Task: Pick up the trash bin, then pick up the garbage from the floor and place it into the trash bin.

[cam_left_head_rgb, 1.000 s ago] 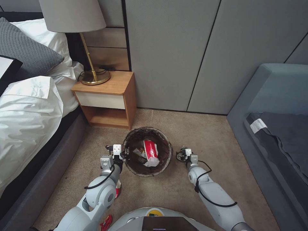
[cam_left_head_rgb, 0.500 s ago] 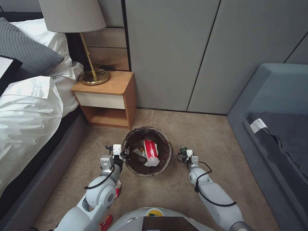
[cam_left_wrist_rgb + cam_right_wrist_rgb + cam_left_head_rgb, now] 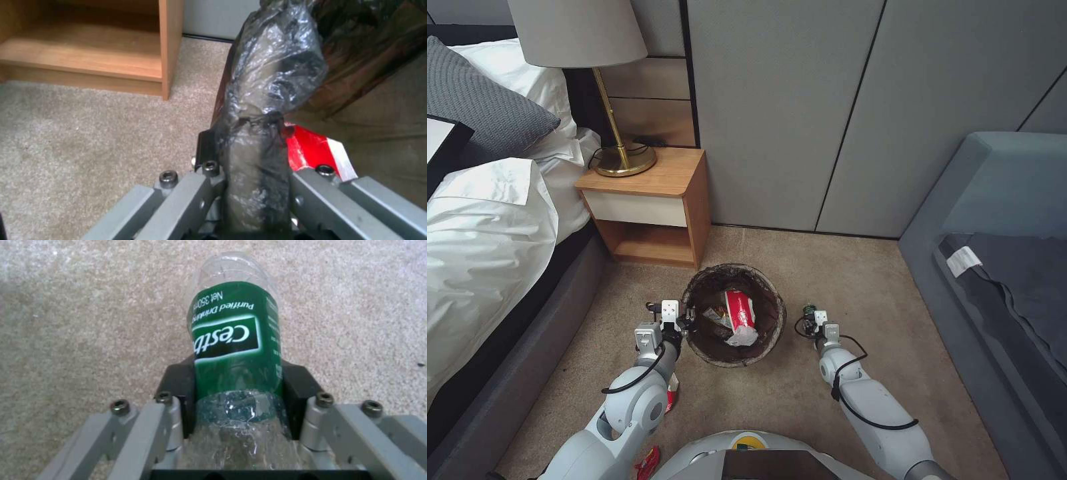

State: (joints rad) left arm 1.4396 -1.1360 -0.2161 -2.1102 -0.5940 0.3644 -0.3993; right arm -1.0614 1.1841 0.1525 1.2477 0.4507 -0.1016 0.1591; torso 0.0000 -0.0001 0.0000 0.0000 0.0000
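Right wrist view: green bottle [image 3: 236, 343] clamped inside right gripper [image 3: 238, 386].

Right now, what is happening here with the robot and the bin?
The robot is tidying litter from a bedroom carpet. Its left tool is clamped on the bag-lined rim of the trash bin, which already holds a red-and-white wrapper. Its right tool is closed around a small green-labelled bottle, held beside the bin on the robot's right and not yet over the opening. More red wrappers lie on the floor by the left arm.
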